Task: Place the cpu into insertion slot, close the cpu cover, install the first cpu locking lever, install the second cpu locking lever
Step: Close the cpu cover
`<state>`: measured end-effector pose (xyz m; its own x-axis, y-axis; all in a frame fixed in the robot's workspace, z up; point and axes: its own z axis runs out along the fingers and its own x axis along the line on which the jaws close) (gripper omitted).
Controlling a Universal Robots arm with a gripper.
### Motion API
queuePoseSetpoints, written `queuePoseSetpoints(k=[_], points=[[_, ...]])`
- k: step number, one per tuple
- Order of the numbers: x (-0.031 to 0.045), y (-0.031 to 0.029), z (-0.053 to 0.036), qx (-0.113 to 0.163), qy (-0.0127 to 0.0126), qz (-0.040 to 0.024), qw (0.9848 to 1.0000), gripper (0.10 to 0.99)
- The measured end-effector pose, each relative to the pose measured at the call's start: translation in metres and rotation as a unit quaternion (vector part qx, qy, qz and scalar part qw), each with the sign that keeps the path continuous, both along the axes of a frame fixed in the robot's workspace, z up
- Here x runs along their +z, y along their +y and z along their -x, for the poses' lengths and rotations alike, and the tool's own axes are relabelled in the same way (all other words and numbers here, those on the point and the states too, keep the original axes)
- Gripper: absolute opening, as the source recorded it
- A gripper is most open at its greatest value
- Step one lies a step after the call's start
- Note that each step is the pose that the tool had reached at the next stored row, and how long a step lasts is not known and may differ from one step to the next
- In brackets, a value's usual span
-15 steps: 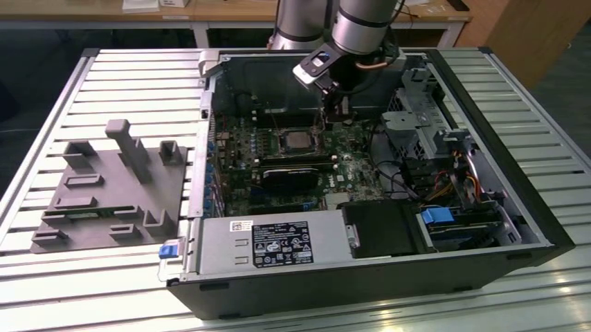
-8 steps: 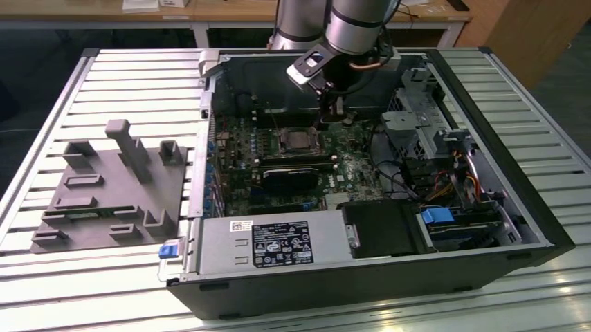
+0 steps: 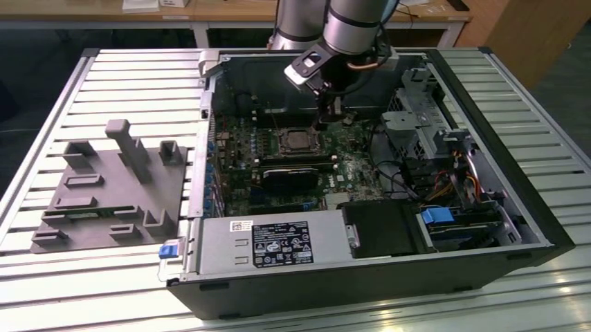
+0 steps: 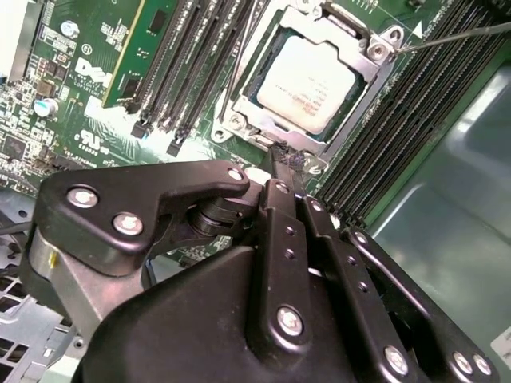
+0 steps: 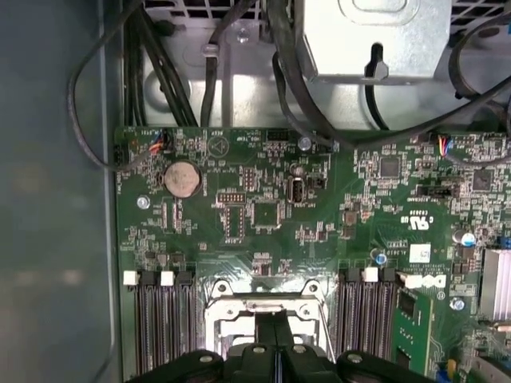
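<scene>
The cpu (image 4: 307, 84), a pale silver square, lies in the insertion slot (image 4: 263, 100) on the green motherboard. The cpu cover (image 4: 363, 76), a silver frame, lies flat over its edges. One thin locking lever (image 4: 459, 34) sticks out from a socket corner, away from the frame. Another thin locking lever (image 4: 238, 60) runs along the opposite side. My gripper (image 4: 281, 156) is shut with nothing between its black fingers, its tip just off a socket corner. In the exterior view the gripper (image 3: 329, 119) hangs inside the case, just beyond the cpu (image 3: 297, 140). The first wrist view has the gripper (image 5: 275, 321) over the socket frame (image 5: 219, 299).
Long black memory slots (image 4: 180, 64) flank the socket on both sides. A black fan card (image 3: 291, 178), the power supply (image 3: 268, 242), a drive cage (image 3: 430, 114) and loose cables (image 3: 443, 183) crowd the case. A grey parts fixture (image 3: 111, 187) sits at the exterior view's left.
</scene>
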<state>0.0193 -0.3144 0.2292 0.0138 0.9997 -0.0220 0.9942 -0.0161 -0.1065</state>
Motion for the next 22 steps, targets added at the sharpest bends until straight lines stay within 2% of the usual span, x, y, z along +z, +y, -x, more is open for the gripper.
queuePoseSetpoints(k=[3,11,18,22], points=[[-0.0001,-0.0001,0.0050,0.000,-0.0088,-0.0016,1.0000,0.102],[-0.0005,-0.0001,0.0178,0.002,-0.0278,-0.0070,0.9996,0.102],[-0.0013,-0.0002,0.0272,0.003,-0.0453,-0.0154,0.9989,0.102],[-0.0018,-0.0004,0.0334,0.003,-0.0539,-0.0197,0.9983,0.102]])
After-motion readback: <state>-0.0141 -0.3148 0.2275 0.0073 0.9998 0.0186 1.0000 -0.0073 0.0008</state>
